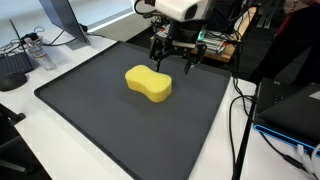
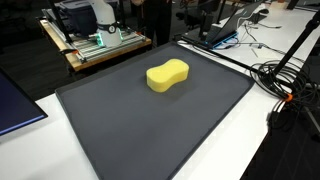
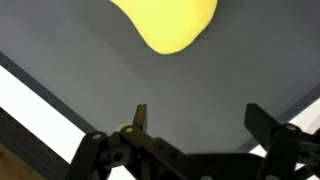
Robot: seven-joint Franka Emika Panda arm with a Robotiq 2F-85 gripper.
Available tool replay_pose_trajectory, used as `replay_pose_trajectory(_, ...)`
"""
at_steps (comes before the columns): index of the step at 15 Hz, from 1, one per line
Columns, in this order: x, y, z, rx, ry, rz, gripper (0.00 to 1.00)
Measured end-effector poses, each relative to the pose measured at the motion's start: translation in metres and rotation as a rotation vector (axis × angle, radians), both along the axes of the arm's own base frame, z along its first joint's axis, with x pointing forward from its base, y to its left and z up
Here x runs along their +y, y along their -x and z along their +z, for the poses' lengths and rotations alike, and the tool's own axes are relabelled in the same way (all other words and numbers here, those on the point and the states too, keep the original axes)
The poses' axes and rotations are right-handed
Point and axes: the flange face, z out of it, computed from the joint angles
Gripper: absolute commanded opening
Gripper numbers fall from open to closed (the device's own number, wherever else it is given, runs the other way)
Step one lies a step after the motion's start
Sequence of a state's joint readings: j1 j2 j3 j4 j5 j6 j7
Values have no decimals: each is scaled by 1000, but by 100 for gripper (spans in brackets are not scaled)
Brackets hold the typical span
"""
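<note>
Yellow peanut-shaped foam sponge (image 1: 148,83) lies flat on its broad face on the dark grey rubber-like mat (image 1: 100,125). It sits around the mat's middle, a bit toward the edge on the robot's side. Both exterior views show this, e.g. the sponge (image 2: 167,75) on the mat (image 2: 150,135). Nothing props or pins it; it rests on its own weight, well apart from every mat edge.

Black two-finger gripper (image 1: 175,65) hangs over the mat near that robot-side edge, close to the sponge but not touching. A gap shows between the fingers and the foam. Wrist view: gripper (image 3: 199,118) has its fingers spread wide, with only bare mat between them. The rounded end of the sponge (image 3: 170,22) is ahead of the fingertips, outside their span. So nothing is held.

The mat covers most of the white desk (image 1: 30,150), and a white strip shows past its edge in the wrist view. Black cables (image 2: 285,80) trail off the mat's side. A wooden cart (image 2: 100,52) stands behind the mat's far edge.
</note>
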State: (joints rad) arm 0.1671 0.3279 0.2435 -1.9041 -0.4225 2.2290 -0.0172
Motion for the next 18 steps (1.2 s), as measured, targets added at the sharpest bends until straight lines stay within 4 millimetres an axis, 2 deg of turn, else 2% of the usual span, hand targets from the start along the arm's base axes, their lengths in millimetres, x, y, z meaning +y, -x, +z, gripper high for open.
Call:
replay_pose_trajectory(6,-11,-36,-59,102,16,99,100)
replay_pose_trajectory(11,-20,-42,-107,200,20,105,100)
replay_pose_trajectory(15,-31,-42,-131,272,29,67,100)
replay_pose_trajectory(18,-40,-44,-140,301,40,41,100)
